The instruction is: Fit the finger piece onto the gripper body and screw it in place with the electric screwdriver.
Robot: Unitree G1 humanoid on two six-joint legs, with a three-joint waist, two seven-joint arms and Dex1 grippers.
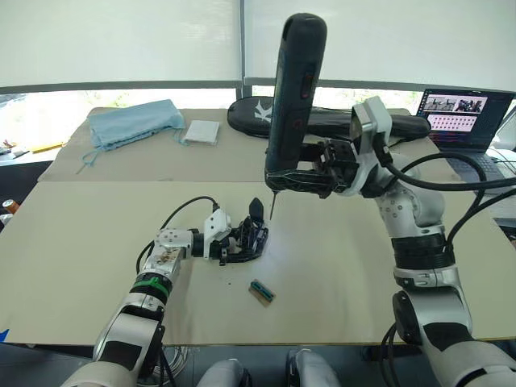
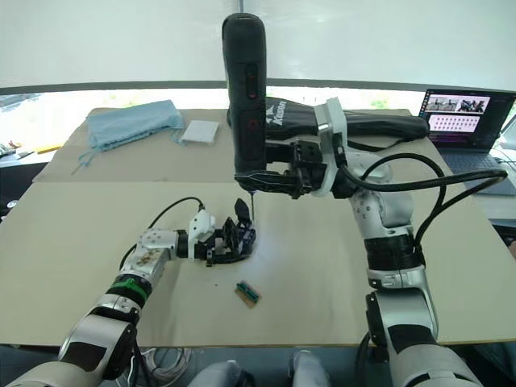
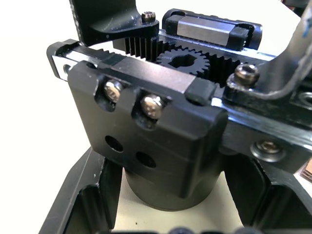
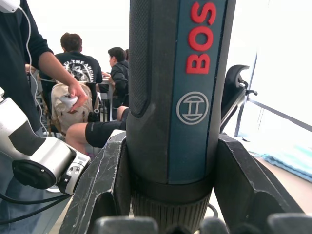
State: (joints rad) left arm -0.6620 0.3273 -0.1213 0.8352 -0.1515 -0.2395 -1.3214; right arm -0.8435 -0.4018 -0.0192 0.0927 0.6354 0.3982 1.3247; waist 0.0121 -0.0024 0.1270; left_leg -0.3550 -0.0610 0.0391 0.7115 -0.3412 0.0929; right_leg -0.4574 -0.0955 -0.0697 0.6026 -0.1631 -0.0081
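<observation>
Gripping the gripper body (image 1: 248, 239) on the table (image 1: 363, 274) with left gripper (image 1: 235, 242); right gripper (image 1: 310, 179) clamped round upright electric screwdriver (image 1: 292, 105), bit just above finger piece (image 1: 256, 210).

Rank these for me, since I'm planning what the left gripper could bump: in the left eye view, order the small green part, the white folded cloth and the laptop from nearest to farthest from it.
From the left gripper:
1. small green part, on the table just to its right and nearer the robot.
2. white folded cloth, at the table's far side.
3. laptop, far right corner.
</observation>
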